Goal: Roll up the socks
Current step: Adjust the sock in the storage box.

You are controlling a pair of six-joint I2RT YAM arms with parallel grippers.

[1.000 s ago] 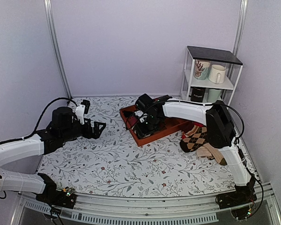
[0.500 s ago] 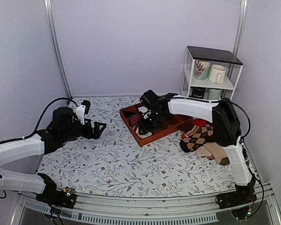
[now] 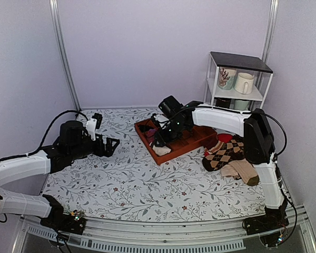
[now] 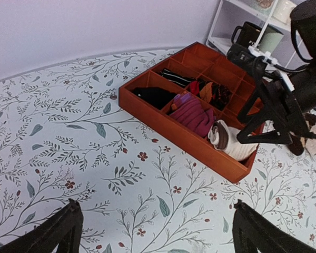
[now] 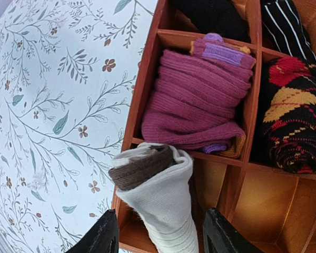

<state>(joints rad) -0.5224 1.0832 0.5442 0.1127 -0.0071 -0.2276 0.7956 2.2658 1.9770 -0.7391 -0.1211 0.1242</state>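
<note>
Likely soft, light, springy: socks [image 5: 157, 182] roll at lower centre, best pinched across its middle; right hand [image 5: 160, 212] apart, straddling it.

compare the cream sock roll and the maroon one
Colour: the cream roll is off-white round a brown core; the maroon roll is dark pink with purple trim. Pose: the cream roll stands tilted, poking above its compartment; the maroon roll lies flat, filling its own. Both are rolled, in neighbouring compartments of the tray.

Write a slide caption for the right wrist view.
Rolled cream socks sitting in a corner compartment of the wooden tray, beside a maroon pair, between the right gripper's spread fingers.
</note>
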